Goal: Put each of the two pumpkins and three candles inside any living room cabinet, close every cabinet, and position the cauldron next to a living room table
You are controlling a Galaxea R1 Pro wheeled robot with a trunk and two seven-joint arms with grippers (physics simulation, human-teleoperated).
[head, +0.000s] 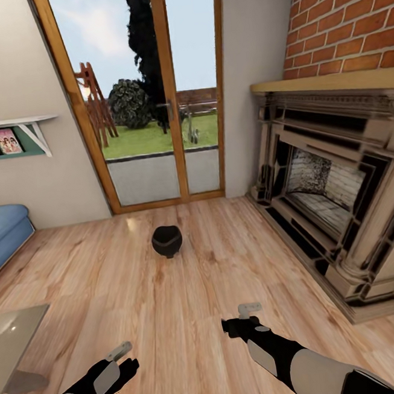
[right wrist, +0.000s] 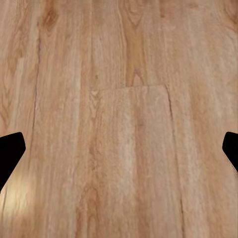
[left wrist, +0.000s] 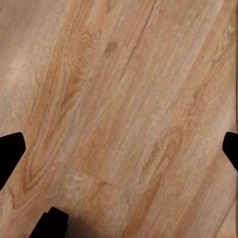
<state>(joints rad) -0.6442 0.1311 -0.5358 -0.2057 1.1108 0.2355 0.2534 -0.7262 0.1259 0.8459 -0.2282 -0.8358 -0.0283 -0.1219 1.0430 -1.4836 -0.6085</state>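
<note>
Cauldron alone on the wood floor, robot facing it

The floor (head: 171, 297) spreads between the fireplace (head: 337, 200) and the table (head: 14, 337) corner; the cauldron (head: 167, 241) sits ahead, well apart from both. Left gripper (head: 124, 357) and right gripper (head: 246, 316) hang wide open, empty. Risk: a one-sided grip could tip the round pot.

Bare floor (head: 189, 295) surrounds cauldron (head: 167, 241); fireplace (head: 337, 200) right.
</note>
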